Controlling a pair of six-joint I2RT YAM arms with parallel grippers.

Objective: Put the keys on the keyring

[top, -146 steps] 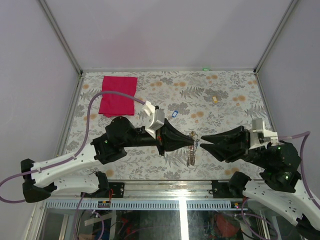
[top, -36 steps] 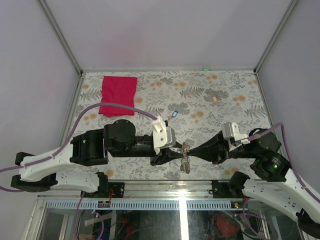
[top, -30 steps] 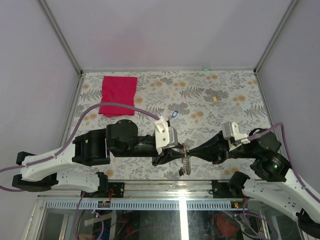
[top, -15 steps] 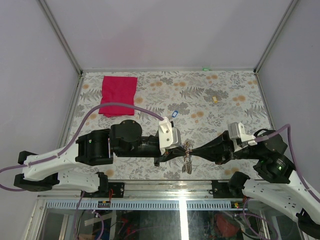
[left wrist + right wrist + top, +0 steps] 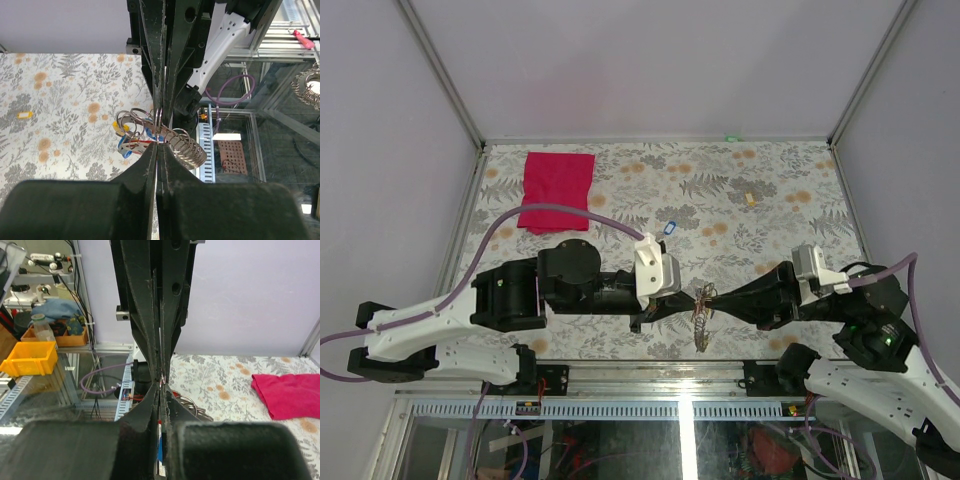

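Above the near edge of the flowered table (image 5: pixel 770 240), the left gripper (image 5: pixel 157 145) and right gripper (image 5: pixel 161 390) meet tip to tip, each with its jaws pressed together on the wire of the keyring (image 5: pixel 701 318), held aloft between them. Over the past second the pinch point has slid toward the right arm's side, the right arm drawing back as the left follows; we read that as working the ring round. From it, keys (image 5: pixel 131 142) tagged blue, red and yellow appear to hang bunched, trailing toward the near edge, their long axis crossing the line of the arms. Farther off, one blue-tagged key (image 5: pixel 669 227) lies loose on the table — not yet threaded; beyond it, a yellow key tag and red cloth (image 5: pixel 557 190).
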